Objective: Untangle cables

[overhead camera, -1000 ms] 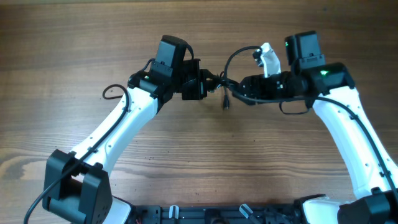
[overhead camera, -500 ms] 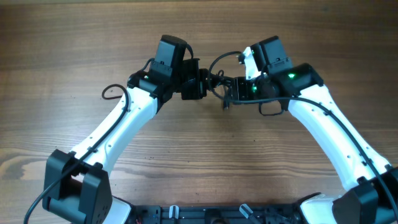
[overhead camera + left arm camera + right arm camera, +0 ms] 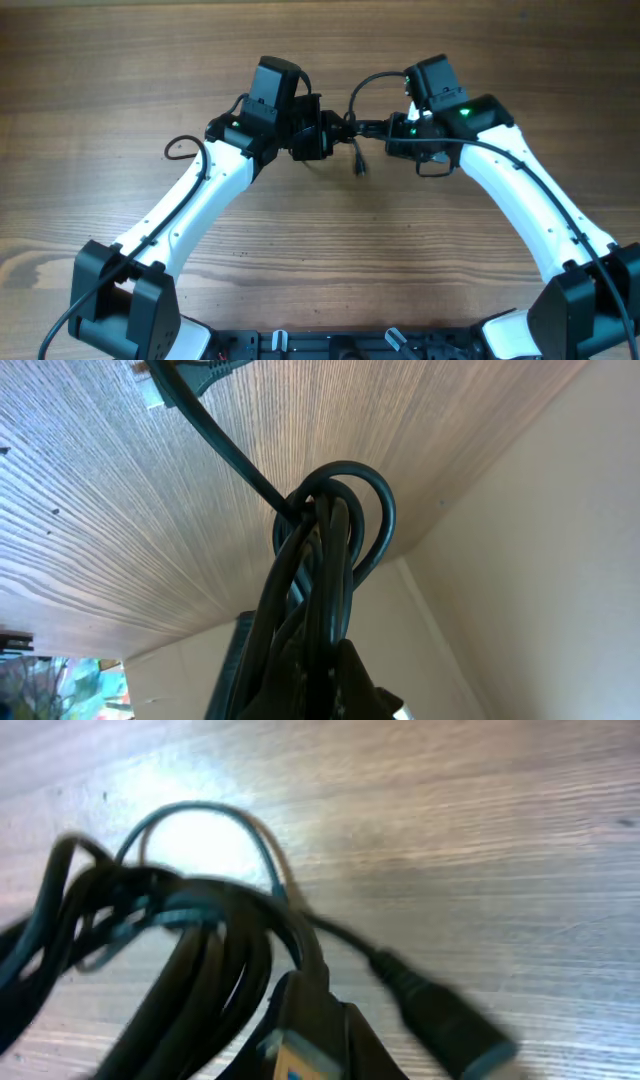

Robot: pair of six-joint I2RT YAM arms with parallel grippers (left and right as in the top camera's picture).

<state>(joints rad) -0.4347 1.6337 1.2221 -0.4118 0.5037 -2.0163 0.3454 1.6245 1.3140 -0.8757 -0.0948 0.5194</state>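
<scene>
The wooden table (image 3: 120, 60) carries nothing but the job in hand. The two white arms reach in from the near edge and meet past its middle, toward the far edge.

The left pincer (image 3: 333, 132) is clamped on the cables (image 3: 352, 125) and holds them up off the wood as one bundle. The right pincer (image 3: 382, 130) is right against the other side of the same bundle. Its own view is blurred, but it has most likely bitten down on a strand.

The cables are not yet apart. From the left wrist, several cords run packed side by side, with one loop (image 3: 375, 510) wrapped over the knot. One plug end (image 3: 359, 168) dangles free below the bundle.

I judge the task early. At most one tail is loose, no cord lies laid out alone, and every strand has yet to be pulled clear.
</scene>
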